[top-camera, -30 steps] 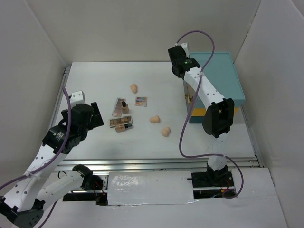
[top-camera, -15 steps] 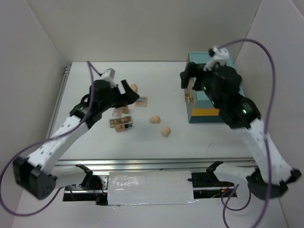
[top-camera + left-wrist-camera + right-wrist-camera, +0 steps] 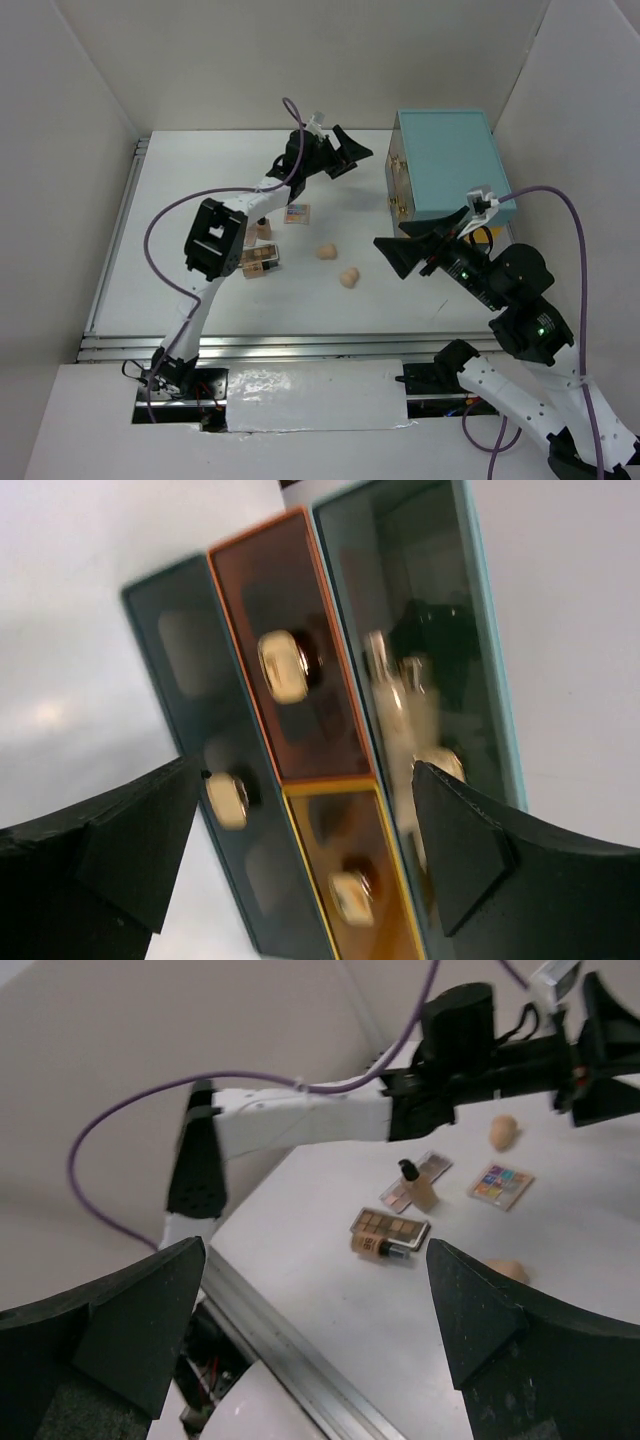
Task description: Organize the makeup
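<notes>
L gripper (image 3: 352, 160), upper centre, was spread wide, empty, near teal case (image 3: 450, 150). R gripper (image 3: 390, 258), right of centre, was spread wide, empty; sponges (image 3: 348, 277) and palettes (image 3: 390, 1226) lay to its left.

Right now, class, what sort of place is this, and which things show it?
Probably a robot lab bench: a white table walled by plain panels, the left arm and right arm mounted at its edge, makeup set out near a teal case.
</notes>
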### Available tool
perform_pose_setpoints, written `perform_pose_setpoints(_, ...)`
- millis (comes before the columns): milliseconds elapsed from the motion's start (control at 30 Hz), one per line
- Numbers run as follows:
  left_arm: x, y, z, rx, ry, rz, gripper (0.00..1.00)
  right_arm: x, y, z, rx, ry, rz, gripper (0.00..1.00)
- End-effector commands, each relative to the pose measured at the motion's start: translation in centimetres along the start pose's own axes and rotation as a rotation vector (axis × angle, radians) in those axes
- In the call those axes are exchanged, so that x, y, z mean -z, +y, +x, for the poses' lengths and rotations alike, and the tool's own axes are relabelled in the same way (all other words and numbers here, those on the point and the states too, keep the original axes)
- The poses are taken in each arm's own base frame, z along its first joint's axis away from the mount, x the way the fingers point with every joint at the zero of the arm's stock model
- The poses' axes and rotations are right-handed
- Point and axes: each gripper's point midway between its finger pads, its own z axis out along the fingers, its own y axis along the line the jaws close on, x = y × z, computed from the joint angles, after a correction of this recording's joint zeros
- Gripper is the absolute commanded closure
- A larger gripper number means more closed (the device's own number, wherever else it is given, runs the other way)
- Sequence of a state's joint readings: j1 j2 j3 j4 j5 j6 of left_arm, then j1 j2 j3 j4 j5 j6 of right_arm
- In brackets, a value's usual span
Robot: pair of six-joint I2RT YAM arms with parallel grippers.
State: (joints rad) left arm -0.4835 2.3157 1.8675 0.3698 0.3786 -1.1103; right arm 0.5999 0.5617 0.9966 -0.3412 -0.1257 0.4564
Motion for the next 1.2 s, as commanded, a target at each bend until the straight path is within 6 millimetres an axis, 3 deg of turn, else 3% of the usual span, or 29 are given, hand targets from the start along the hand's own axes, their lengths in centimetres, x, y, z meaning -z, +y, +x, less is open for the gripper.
perform_pose_setpoints(0, -2.8, -2.7, -1.6, 0.004, -0.051, 0.183, 0.01, 1.1, 2.8, -0.1, -0.042, -0.02, -0.147, 0.0)
perform_pose_setpoints(33, -3.3, -2.3, -1.7, 0.023, -0.055, 0.192, 0.01, 1.3, 3.4, 0.3, -0.042, -0.006, -0.187, 0.0)
perform_pose_setpoints(67, -3.7, -3.1, -2.3, 0.026, -0.069, 0.232, 0.01, 1.4, 3.4, 0.8, -0.039, 0.008, -0.198, 0.0)
perform_pose_setpoints(100, -4.6, -1.7, -1.7, 0.033, -0.074, 0.265, 0.01, 1.6, 3.6, 0.9, -0.034, 0.012, -0.208, 0.0)
perform_pose_setpoints(167, -5.1, -2.9, -2.1, 0.058, -0.086, 0.338, 0.02, 1.7, 3.5, 1.1, -0.02, 0.018, -0.208, 0.0)
perform_pose_setpoints(200, -6.0, -1.1, -1.2, 0.079, -0.08, 0.326, 0.02, 1.8, 3.5, 1.1, -0.016, 0.02, -0.205, 0.0)
perform_pose_setpoints(267, -6.7, -1.7, -1.3, 0.097, -0.103, 0.352, 0.02, 2.0, 3.3, 1.2, -0.001, 0.02, -0.2, 0.0)
perform_pose_setpoints(300, -7.5, -0.7, 0.0, 0.112, -0.095, 0.342, 0.02, 2.4, 3.5, 0.9, 0.008, 0.004, -0.209, 0.0)
perform_pose_setpoints(433, -8.9, 0.2, 1.7, 0.132, -0.132, 0.313, 0.02, 3.5, 3.9, 0.4, 0.02, -0.043, -0.23, 0.0)
perform_pose_setpoints(533, -9.4, -0.6, 2.6, 0.144, -0.146, 0.345, 0.03, 3.9, 4.1, 0.3, 0.027, -0.05, -0.239, 0.0)
perform_pose_setpoints(767, -10.4, 0.4, 3.9, 0.179, -0.193, 0.323, 0.06, 4.5, 4.6, 0.7, 0.032, -0.037, -0.275, 0.0)
perform_pose_setpoints(1000, -10.3, 0.1, 3.5, 0.183, -0.227, 0.337, 0.19, 4.9, 5.0, 0.7, 0.041, -0.047, -0.301, 0.01)
perform_pose_setpoints(1167, -10.2, -0.2, 2.9, 0.176, -0.254, 0.35, 0.23, 4.8, 4.9, 1.1, 0.045, -0.035, -0.308, 0.01)
